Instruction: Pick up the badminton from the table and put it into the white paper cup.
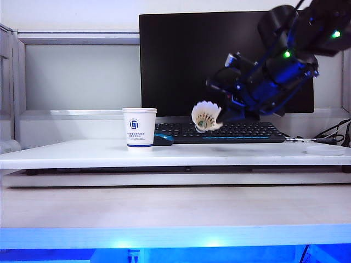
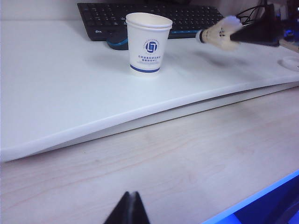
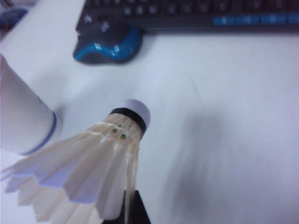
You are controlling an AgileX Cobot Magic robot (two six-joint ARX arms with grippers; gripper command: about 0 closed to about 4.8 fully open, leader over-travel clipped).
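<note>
I see the badminton (image 1: 206,116) held above the table (image 1: 164,153), off to the right of the white paper cup (image 1: 139,128) and clear of it. It is a cream-white feathered shuttlecock with a scalloped skirt, a rounded pale tip and a dark band behind it with small green marks. The right gripper (image 1: 226,117) has its jaws closed on the skirt's edge, tip pointing away from the arm. The cup stands upright on the table, open mouth up, with a round blue logo, lines of blue text too small for me to read, and a blue band near its base. Behind the cup lie a black-and-blue mouse (image 1: 163,139) and a black keyboard (image 1: 219,132), in front of a dark monitor (image 1: 186,60). My left gripper (image 2: 127,208) hangs over the wooden desk (image 2: 196,172) in front of the cup, fingers pressed together, empty.
</note>
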